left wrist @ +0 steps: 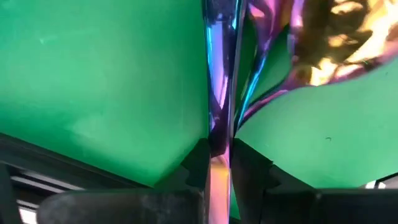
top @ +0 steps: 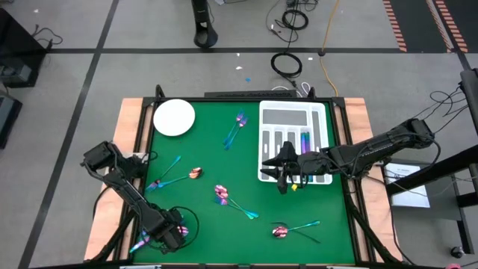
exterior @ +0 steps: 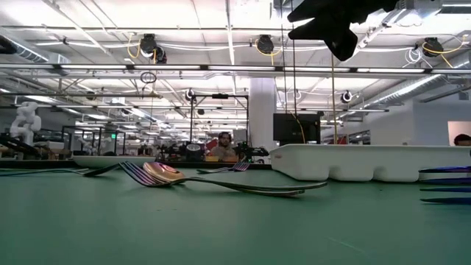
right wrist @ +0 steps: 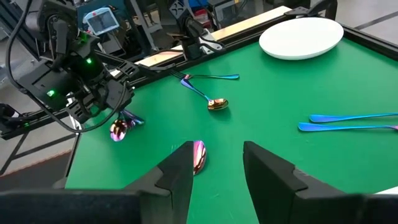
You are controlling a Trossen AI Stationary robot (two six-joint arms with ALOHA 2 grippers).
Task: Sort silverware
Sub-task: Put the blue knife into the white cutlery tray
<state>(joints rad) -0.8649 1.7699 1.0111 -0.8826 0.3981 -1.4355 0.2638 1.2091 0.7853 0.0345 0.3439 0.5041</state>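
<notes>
Fingers of left gripper clamp a knife; right gripper parted, empty over tray. Most silverware remains loose on worktop.

Plate far-left on mat; tray right; silverware scattered between, some in tray.

Table: plain green surface, black frame, light wood border. Plate and compartmented tray: plain white. Silverware: iridescent pink, purple, blue, teal; one spoon bowl reflects gold. Both arms: black.
</notes>
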